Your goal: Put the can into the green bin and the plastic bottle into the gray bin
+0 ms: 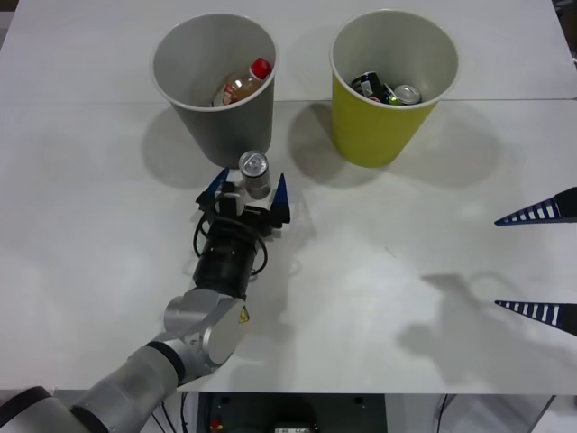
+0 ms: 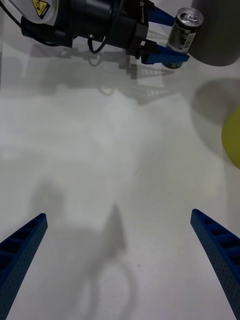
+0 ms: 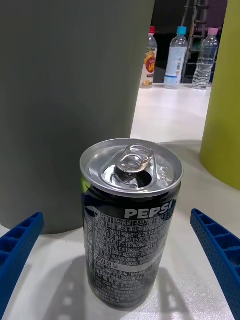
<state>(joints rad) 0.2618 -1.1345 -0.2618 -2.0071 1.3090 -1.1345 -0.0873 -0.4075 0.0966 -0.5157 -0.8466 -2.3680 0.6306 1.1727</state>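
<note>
The can [image 1: 255,171] stands upright on the white table just in front of the gray bin [image 1: 225,131]. It has a shiny top with a pull tab, and up close the can [image 3: 130,225] has dark sides with Pepsi print. My left gripper [image 1: 250,185] is open, one blue finger on each side of the can and neither touching it. The plastic bottle [image 1: 242,84], red-capped, lies inside the gray bin. To its right stands the green bin [image 1: 374,135]. My right gripper [image 1: 498,262] hangs open over the table's right side, holding nothing.
Two more cans lie in the green bin, a black can [image 1: 367,86] and a silver-topped can [image 1: 406,94]. Several bottles [image 3: 175,57] stand on a far table behind the bins. Bare table [image 1: 379,271] spreads between the two arms.
</note>
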